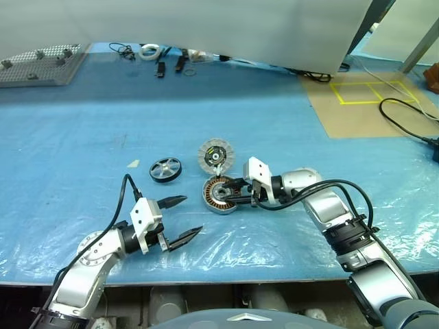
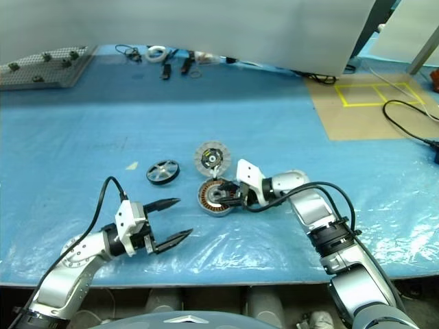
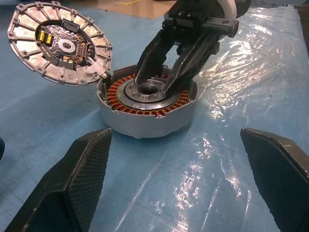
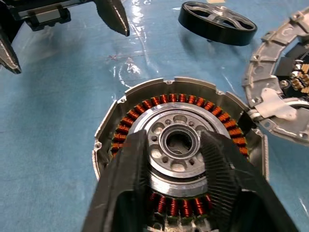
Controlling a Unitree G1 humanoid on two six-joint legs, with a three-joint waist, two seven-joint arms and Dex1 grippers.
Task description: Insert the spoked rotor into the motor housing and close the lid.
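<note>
The housing (image 1: 221, 195) sits on the blue table (image 1: 82, 144), near the middle, with its copper windings showing. From the head views its right half is covered by the right gripper (image 4: 174, 166), so its centre is hard to make out there. The right wrist view shows it better: the two fingers (image 4: 123, 183) stand partly apart over the housing's silver centre ring, one on each side of the hub, and grip nothing that can be seen. Whether their tips touch the ring cannot be told. The right arm reaches in from the right, its gripper pointing left and tilted down.

The lid (image 1: 216, 153) lies just behind the housing, touching its far rim, ribbed face with the dark hub upward; the right wrist view cuts most of it off. The rotor (image 1: 165, 169) lies flat to the left of both, apart from them.

The left gripper (image 1: 184, 218) hangs level near the table's front edge, left of the housing, pointing right, its fingers spread wide and empty.
</note>
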